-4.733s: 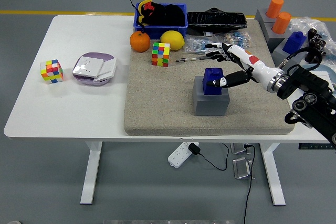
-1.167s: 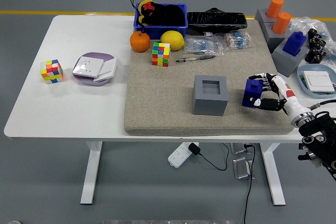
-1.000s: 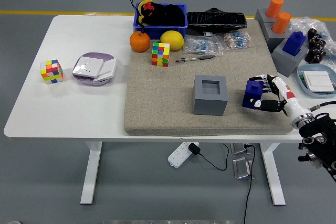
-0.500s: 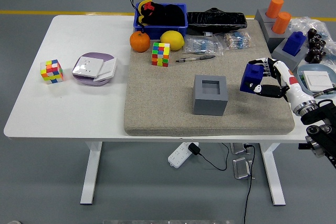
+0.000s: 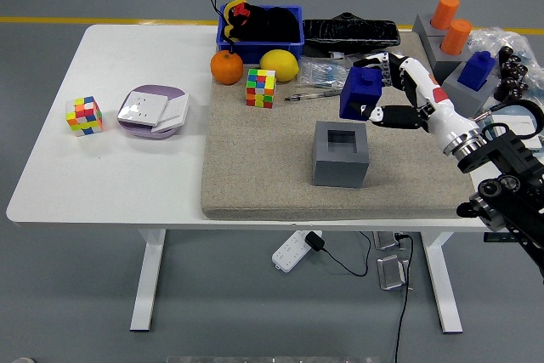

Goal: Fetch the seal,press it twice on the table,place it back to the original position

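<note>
- Gripping the blue seal [image 5: 359, 93], we find the right robot hand [image 5: 387, 91] clamped on it.
- We note the seal raised off the mat, near the grey holder [image 5: 341, 153].

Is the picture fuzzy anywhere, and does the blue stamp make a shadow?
Head view: sharp all over, with soft, even light and no glare. The blue block-shaped seal, held in the robot's right hand, looks crisp, not smeared; I can't make out a clear shadow from it on the beige felt mat.
</note>
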`<state>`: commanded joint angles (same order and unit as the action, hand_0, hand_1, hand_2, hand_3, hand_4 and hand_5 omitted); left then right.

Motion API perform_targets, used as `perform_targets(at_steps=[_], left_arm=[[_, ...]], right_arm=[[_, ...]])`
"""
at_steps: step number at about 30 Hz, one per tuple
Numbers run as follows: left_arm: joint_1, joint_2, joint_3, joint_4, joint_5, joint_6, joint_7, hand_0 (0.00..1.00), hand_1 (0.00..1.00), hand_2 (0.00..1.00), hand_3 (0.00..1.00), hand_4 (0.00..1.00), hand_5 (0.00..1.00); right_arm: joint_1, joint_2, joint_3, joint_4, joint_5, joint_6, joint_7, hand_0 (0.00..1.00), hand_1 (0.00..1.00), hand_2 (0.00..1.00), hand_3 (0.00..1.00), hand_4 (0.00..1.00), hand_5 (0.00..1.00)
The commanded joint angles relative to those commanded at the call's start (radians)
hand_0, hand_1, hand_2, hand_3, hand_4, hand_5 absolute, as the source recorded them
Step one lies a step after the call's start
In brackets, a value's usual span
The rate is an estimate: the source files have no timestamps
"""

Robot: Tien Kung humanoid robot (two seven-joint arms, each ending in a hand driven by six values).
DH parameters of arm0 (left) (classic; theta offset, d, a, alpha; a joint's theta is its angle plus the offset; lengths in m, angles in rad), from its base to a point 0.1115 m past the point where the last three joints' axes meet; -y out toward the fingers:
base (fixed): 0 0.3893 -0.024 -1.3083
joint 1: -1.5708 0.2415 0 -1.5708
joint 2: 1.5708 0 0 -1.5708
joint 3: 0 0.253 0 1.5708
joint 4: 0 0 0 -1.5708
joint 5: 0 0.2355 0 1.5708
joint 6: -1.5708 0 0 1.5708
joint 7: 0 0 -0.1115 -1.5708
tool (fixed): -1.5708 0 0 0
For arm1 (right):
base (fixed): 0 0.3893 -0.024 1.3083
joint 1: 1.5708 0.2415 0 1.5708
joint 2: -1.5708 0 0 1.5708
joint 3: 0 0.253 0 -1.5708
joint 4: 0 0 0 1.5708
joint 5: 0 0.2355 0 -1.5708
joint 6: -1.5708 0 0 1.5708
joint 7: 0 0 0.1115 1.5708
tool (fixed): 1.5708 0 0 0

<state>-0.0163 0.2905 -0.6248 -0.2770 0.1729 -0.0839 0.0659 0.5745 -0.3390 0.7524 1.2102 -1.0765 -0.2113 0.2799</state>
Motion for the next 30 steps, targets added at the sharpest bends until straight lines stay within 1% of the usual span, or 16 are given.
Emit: perform_targets(at_steps=[5, 10, 14, 22, 30], left_arm=[[0.000, 0.000, 0.003, 0.001, -0.003, -0.001, 0.001, 0.862, 0.832, 0.824, 0.840, 0.836, 0.502], [-0.004, 0.000, 0.005, 0.001, -0.004, -0.001, 0.001, 0.862, 0.832, 0.823, 0.839, 0.835, 0.502], [-0.007, 0.001, 0.004, 0.000, -0.003, 0.000, 0.000, 0.862, 0.832, 0.823, 0.839, 0.835, 0.501], [-0.006, 0.001, 0.007, 0.001, -0.005, -0.001, 0.001, 0.862, 0.832, 0.823, 0.839, 0.835, 0.502], [-0.005, 0.000, 0.007, 0.000, -0.005, -0.002, 0.001, 0.862, 0.832, 0.824, 0.840, 0.835, 0.502]], right_arm=[[0.028, 0.017, -0.067, -0.025, 0.023, 0.006, 0.002, 0.560, 0.435, 0.442, 0.398, 0.684, 0.002], [0.071, 0.025, -0.138, -0.069, 0.060, 0.010, 0.010, 0.560, 0.434, 0.443, 0.398, 0.685, 0.002], [0.095, 0.030, -0.176, -0.104, 0.081, 0.015, 0.016, 0.561, 0.435, 0.443, 0.399, 0.688, 0.002], [0.114, 0.031, -0.212, -0.150, 0.095, 0.024, 0.018, 0.562, 0.435, 0.443, 0.399, 0.689, 0.002], [0.121, 0.022, -0.217, -0.167, 0.095, 0.027, 0.018, 0.562, 0.436, 0.444, 0.400, 0.699, 0.002]])
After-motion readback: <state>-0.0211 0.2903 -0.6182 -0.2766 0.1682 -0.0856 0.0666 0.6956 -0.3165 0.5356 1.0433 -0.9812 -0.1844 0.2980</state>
